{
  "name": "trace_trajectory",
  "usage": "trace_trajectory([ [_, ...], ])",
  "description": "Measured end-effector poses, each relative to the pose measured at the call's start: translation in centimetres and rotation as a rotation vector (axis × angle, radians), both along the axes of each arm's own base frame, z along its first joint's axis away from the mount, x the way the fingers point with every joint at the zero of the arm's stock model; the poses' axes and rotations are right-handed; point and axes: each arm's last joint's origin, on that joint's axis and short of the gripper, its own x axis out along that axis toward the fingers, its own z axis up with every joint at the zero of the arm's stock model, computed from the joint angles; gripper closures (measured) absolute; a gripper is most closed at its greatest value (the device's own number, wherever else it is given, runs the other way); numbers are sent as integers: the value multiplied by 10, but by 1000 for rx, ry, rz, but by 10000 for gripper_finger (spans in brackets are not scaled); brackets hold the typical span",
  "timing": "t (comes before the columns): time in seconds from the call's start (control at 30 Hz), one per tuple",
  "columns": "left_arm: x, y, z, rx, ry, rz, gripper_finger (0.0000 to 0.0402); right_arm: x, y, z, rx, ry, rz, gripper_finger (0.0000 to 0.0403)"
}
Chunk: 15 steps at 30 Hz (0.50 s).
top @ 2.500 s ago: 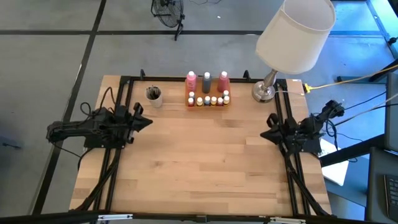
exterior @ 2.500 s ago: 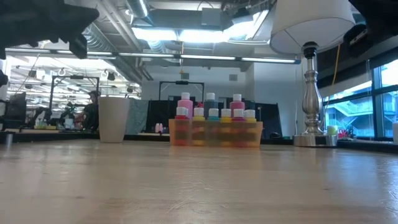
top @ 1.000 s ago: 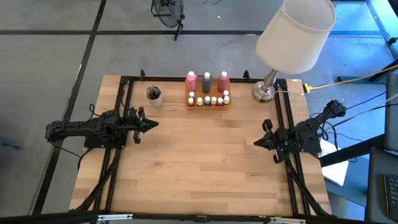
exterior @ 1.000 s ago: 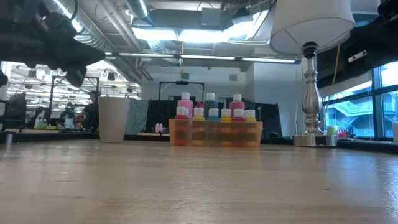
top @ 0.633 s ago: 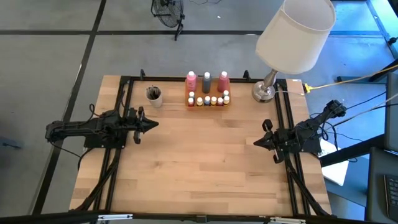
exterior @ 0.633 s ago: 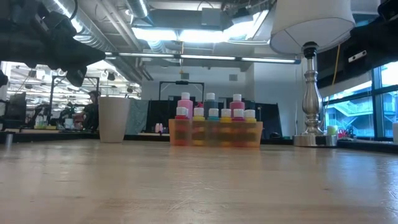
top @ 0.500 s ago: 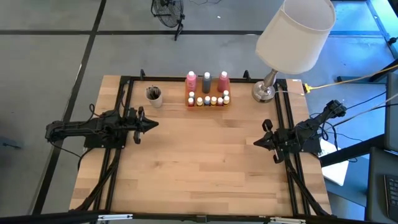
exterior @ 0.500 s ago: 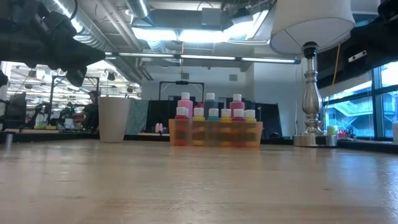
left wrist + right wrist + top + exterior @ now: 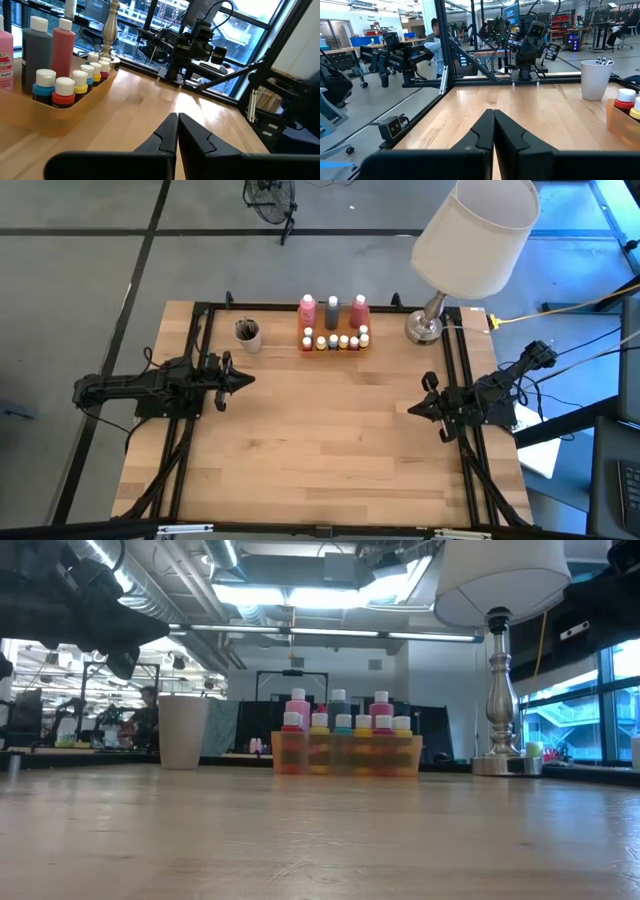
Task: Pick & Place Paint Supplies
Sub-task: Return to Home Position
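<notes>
Seen from above, the left gripper [image 9: 243,378] hangs over the table's [image 9: 320,460] 9 o'clock edge, pointing inward. That view cannot settle its jaws. Its own wrist camera does, showing the two dark fingers [image 9: 167,131] pressed tip to tip with nothing between them. The beige cup [image 9: 247,332] stands at 12 o'clock from this claw, well apart, and the overhead and right wrist views show the thin brushes [image 9: 602,61] poking above its rim. The orange tray [image 9: 334,347] sits at the table's 12 o'clock edge, at about 2 o'clock from the left claw and 10 o'clock from the right one, well apart from both. From overhead its load reads as two pink bottles [image 9: 308,310] flanking a grey bottle [image 9: 332,311], with a row of small pots [image 9: 335,340] in front. The low view adds the tray's translucent front wall, and the left wrist view adds the pots' blue, red and yellow bodies under pale caps. A lamp [image 9: 424,328] stands at 3 o'clock from the tray. The right gripper [image 9: 412,408] hovers at the table's 3 o'clock edge; its wrist view shows it clenched on nothing, fingers [image 9: 484,127] touching.
</notes>
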Motion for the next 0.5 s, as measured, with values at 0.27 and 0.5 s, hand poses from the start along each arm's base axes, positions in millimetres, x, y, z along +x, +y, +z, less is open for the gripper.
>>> trace_trajectory([
  [0.27, 0, 0, 0, 0, 0, 1, 392, 0, 0, 0, 0, 0, 0, 393],
  [0.5, 0, 0, 0, 0, 1, 1, 394, 0, 0, 0, 0, 0, 2, 393],
])
